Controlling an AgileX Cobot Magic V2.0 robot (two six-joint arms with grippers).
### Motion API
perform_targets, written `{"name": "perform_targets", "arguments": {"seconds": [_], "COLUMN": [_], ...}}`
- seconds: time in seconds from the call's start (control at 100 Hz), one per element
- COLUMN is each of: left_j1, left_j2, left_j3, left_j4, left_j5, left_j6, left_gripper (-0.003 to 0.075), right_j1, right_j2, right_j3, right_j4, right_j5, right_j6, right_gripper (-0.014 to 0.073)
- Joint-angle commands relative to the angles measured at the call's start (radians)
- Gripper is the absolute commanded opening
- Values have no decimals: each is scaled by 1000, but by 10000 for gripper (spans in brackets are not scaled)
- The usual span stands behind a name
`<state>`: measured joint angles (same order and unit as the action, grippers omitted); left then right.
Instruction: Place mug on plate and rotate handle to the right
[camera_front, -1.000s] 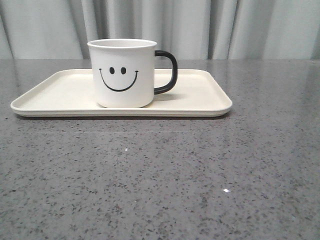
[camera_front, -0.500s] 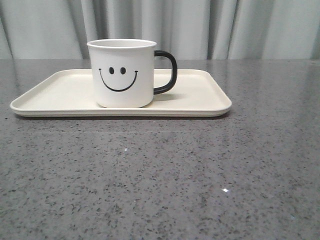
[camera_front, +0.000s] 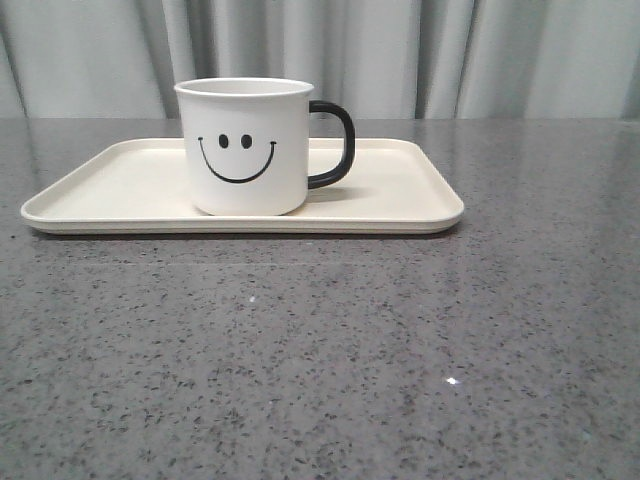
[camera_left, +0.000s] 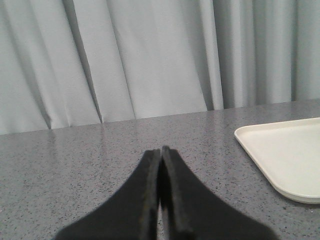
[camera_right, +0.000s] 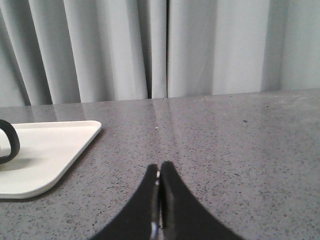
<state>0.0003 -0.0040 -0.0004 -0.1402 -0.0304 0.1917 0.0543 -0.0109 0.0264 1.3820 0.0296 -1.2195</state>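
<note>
On plate (camera_front: 120, 190): mug (camera_front: 245, 145), handle (camera_front: 335, 145) rightward; no writing. Both pincers pressed together, empty.

**Speckled grey table and a pleated curtain**

A grey table (camera_front: 330, 360) with fine dark and light speckles fills the foreground of the front view, its polished top carrying a few small bright glints. In both wrist views the same stone-like surface (camera_left: 75, 160) lies beneath and ahead of the claw, running on to a straight far edge. Beyond that edge hangs a pale grey curtain (camera_front: 400, 55) in vertical folds, directly ahead of each claw (camera_right: 165, 45). Faint reflections of the folds streak the tabletop near its far edge.
</note>
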Motion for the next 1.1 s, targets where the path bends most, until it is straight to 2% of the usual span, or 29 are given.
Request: {"name": "perform_targets", "arguments": {"seconds": [0.0,0.26,1.09], "left_j1": [-6,-6,-6], "left_j2": [-29,-29,-29], "left_j3": [10,10,10], "left_j4": [-2,-2,-2], "left_j5": [-79,-79,-79], "left_j6": [-11,-11,-11], "left_gripper": [-20,-20,-20], "right_j1": [0,0,0], "right_j2": [-21,-21,-21], "right_j3": [1,1,1], "right_j4": [11,11,30], "right_j5": [-53,-88,-40], "right_j6": [-9,-9,-9], "right_gripper": [-62,-62,-62]}}
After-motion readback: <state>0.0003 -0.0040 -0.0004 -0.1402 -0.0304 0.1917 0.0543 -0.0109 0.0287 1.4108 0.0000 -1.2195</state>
